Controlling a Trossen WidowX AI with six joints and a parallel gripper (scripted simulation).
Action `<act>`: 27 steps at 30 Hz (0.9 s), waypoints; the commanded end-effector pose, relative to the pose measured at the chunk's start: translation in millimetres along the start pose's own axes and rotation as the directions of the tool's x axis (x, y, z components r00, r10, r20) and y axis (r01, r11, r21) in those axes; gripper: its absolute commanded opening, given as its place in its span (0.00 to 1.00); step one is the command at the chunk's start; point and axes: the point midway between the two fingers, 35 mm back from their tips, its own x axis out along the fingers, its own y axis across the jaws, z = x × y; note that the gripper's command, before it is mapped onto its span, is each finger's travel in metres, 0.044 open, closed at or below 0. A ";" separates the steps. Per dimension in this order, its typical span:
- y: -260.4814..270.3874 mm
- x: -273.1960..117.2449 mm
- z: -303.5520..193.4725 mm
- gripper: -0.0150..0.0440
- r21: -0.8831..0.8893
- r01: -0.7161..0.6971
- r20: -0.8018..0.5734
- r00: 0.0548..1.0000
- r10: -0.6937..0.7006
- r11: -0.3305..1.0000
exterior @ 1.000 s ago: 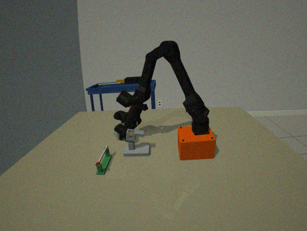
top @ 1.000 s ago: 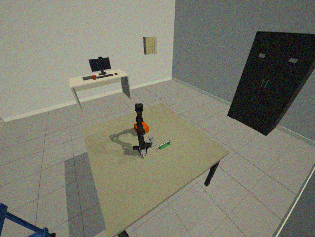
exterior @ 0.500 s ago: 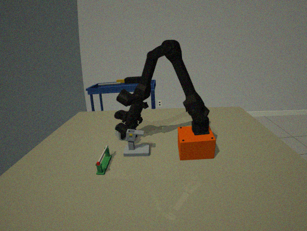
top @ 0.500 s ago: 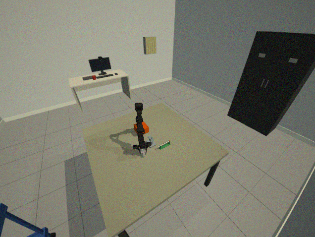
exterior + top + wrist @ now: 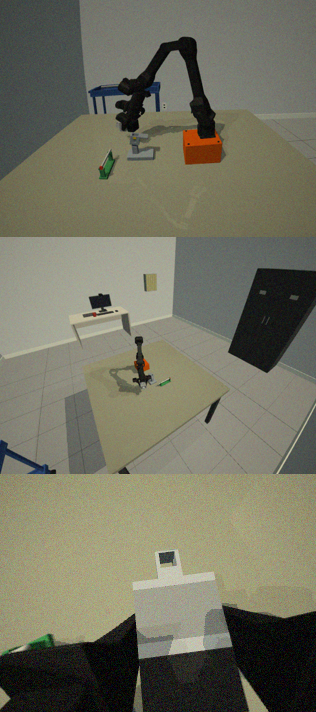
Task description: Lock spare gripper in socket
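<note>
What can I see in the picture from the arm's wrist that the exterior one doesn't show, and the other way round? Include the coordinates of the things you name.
Only the wrist view shows the small square hole in the tab (image 5: pixel 159 569) at the end of the spare gripper.

Only the exterior view shows the orange block (image 5: pixel 202 153) under the arm, the grey mount (image 5: pixel 145 154), the blue frame (image 5: pixel 157 100) behind the table and the pin's red end (image 5: pixel 101 167).

Both show the robot's gripper (image 5: pixel 126 126) (image 5: pixel 172 610), closed on the spare gripper (image 5: pixel 118 126) (image 5: pixel 177 609), and part of the green rack (image 5: pixel 102 173) (image 5: pixel 48 640).

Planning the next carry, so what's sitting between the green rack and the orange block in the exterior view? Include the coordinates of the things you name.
The grey mount (image 5: pixel 152 382) (image 5: pixel 140 154) stands between the green rack (image 5: pixel 165 382) (image 5: pixel 107 170) and orange block (image 5: pixel 146 366) (image 5: pixel 202 153); the exterior view shows it.
</note>
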 end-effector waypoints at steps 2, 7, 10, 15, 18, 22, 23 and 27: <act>0.0 -23.9 17.8 0.25 -0.005 -0.001 0.029 1.000 0.001 1.000; 0.5 -42.7 23.7 0.25 -0.005 -0.001 0.029 1.000 0.001 1.000; 0.5 -43.5 23.9 0.25 -0.005 -0.001 0.029 1.000 0.001 1.000; 0.4 -38.1 17.1 0.25 -0.001 0.001 0.012 1.000 -0.001 1.000; 0.4 -38.1 17.1 0.25 -0.001 0.001 0.012 1.000 -0.001 1.000; 1.8 -38.0 14.7 0.25 0.013 -0.011 -0.003 1.000 0.011 1.000; 2.8 -37.9 12.9 0.25 0.024 -0.021 -0.014 1.000 0.021 1.000; 7.8 -38.0 4.4 0.25 0.076 -0.061 -0.065 0.996 0.067 0.995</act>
